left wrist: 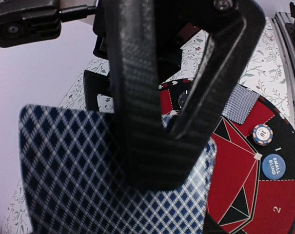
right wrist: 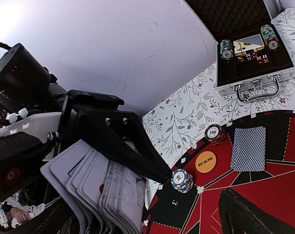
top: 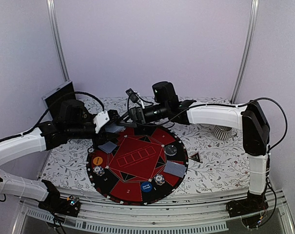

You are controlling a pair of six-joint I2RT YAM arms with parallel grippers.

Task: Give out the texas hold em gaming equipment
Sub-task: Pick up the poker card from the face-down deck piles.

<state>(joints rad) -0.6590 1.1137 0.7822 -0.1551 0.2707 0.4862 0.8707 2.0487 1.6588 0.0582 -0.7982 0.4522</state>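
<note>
My left gripper (top: 114, 127) (left wrist: 154, 180) is shut on a deck of playing cards (left wrist: 74, 170) with blue-diamond backs, held over the far-left rim of the round red-and-black poker mat (top: 137, 168). My right gripper (top: 127, 118) (right wrist: 196, 187) is open right next to that deck (right wrist: 98, 187); one of its fingers (right wrist: 132, 141) is in front of the patterned back. On the mat lie face-down cards (top: 107, 146) (top: 174, 168), poker chips (top: 99, 170) (top: 159, 179) (top: 171, 149), an orange button (top: 97, 160) and a blue button (top: 146, 186). The triangle marker (top: 195, 157) sits off the mat, to its right.
A ribbed grey cup (top: 221, 131) stands at the back right under the right arm. An open metal chip case (right wrist: 254, 58) sits at the back left, its dark lid (top: 57, 97) upright. A floral cloth (top: 220, 170) covers the table.
</note>
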